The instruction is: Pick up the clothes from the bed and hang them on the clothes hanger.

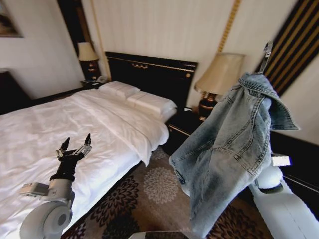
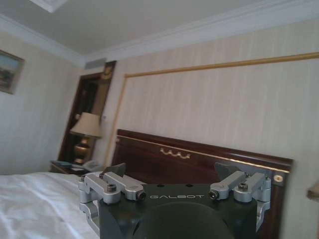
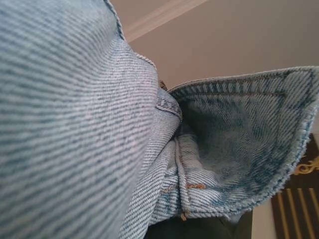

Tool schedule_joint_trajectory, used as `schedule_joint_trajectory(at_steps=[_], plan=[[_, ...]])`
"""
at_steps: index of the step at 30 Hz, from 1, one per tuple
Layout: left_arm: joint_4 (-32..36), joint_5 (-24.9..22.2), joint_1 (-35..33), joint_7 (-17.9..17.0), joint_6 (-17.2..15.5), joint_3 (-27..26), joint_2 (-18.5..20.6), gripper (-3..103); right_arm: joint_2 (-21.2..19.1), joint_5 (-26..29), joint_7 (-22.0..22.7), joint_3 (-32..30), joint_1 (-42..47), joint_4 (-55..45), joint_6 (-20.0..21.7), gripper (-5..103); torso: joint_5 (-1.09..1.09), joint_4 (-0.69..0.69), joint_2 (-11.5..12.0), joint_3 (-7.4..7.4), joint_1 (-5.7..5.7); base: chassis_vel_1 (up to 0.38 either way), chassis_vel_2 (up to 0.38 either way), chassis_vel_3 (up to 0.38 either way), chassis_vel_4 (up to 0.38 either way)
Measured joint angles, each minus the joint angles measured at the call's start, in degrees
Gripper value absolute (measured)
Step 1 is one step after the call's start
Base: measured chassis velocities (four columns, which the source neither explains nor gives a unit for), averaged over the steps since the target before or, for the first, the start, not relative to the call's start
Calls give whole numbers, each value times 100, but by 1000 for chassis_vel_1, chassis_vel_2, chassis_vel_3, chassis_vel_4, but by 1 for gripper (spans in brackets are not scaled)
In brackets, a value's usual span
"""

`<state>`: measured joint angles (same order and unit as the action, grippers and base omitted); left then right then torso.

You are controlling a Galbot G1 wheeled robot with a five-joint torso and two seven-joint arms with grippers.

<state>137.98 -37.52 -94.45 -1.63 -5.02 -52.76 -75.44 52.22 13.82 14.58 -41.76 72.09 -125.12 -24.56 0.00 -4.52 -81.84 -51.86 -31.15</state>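
Hotel-style bedroom: wide white bed [image 1: 60, 129], dark headboard [image 1: 154, 74] at 12 o'clock, bedside lamps [image 1: 219, 79], patterned carpet [image 1: 149, 194]

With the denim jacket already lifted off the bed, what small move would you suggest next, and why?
Probably turn toward the hanger: the jacket hangs draped over the raised right arm, clear of the bed, while the left gripper hovers open over the sheets.
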Motion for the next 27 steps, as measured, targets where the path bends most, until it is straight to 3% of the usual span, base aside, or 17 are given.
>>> schedule_joint_trajectory(at_steps=[27], plan=[[141, -3, -102, 40, 23, -49, 32, 100, 87, -19, -3, -124, 195, -208, 76, 17, 0, 0, 0, 0, 0, -125, -124, -124, -129]])
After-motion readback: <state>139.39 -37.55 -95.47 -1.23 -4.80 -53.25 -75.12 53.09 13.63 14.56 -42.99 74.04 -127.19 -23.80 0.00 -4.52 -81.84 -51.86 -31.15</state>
